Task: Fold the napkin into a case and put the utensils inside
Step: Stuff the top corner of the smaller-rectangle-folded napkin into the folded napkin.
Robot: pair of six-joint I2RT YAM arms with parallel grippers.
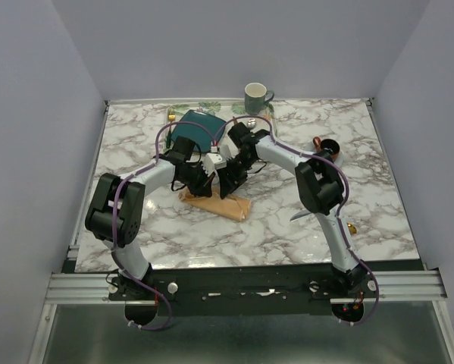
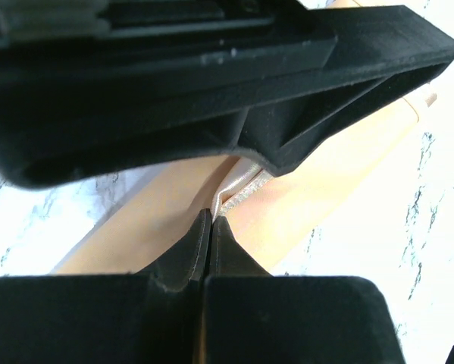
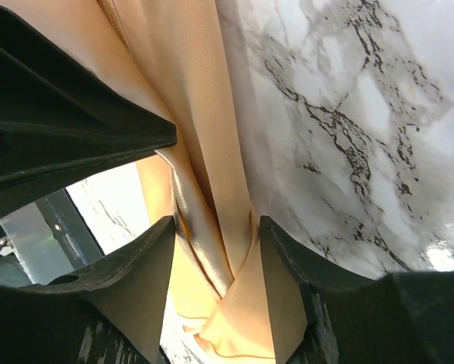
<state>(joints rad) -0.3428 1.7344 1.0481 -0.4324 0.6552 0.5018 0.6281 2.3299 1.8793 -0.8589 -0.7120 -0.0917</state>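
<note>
The peach-tan napkin (image 1: 230, 206) lies folded into a narrow band at the table's middle, and both grippers are down on its far end. My left gripper (image 2: 211, 214) is shut, pinching a hemmed edge of the napkin (image 2: 340, 167) at its tips. My right gripper (image 3: 217, 221) stands open astride the napkin's (image 3: 189, 76) layered folds, and the cloth touches both inner finger faces. In the top view the left gripper (image 1: 198, 182) and right gripper (image 1: 230, 184) sit side by side. A silver-grey knife tip (image 1: 299, 217) and a gold spoon end (image 1: 352, 227) show by the right arm.
A teal plate (image 1: 198, 129) sits just behind the grippers, with a green mug (image 1: 255, 97) and a leaf-patterned tray (image 1: 204, 107) at the back edge. A gold fork (image 1: 170, 116) lies back left. A dark small cup (image 1: 329, 146) stands to the right.
</note>
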